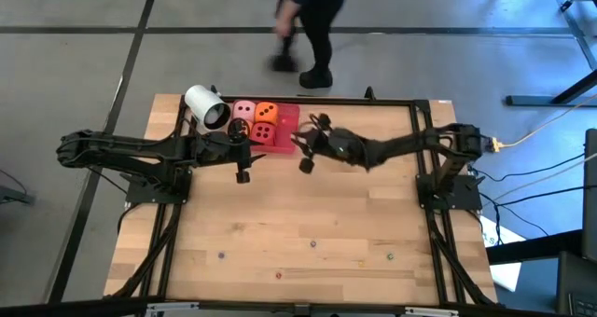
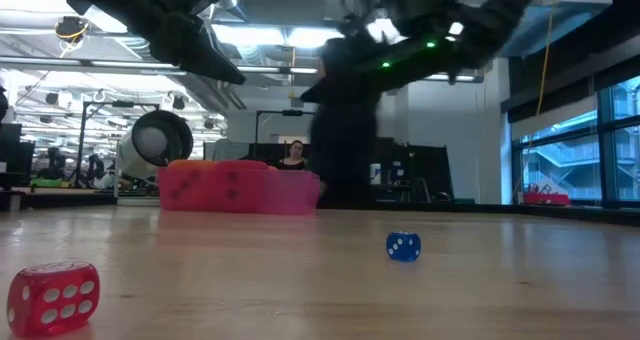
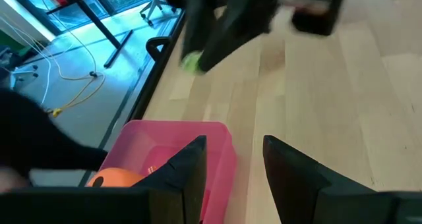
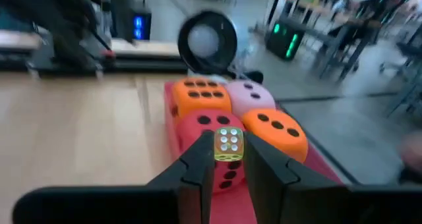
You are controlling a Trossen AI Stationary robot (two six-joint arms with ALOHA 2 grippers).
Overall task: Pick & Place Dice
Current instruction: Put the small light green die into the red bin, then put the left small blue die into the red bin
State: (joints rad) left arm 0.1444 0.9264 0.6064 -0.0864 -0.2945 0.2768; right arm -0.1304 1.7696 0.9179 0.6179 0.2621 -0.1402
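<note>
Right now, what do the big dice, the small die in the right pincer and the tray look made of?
Big dice: likely foam or soft plastic, matte, rounded edges, dark pips. Small yellow-green die pinched in the right pincer: seemingly translucent hard plastic, glossy, white pips. Red tray: probably thin plastic, flat colour; finish unclear.

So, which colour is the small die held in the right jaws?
Translucent yellow-green with white pips: the small die in the right gripper, clearest in the right wrist view.

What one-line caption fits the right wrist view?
Right gripper holding a small yellow-green die above the red tray packed with four soft dice.
</note>
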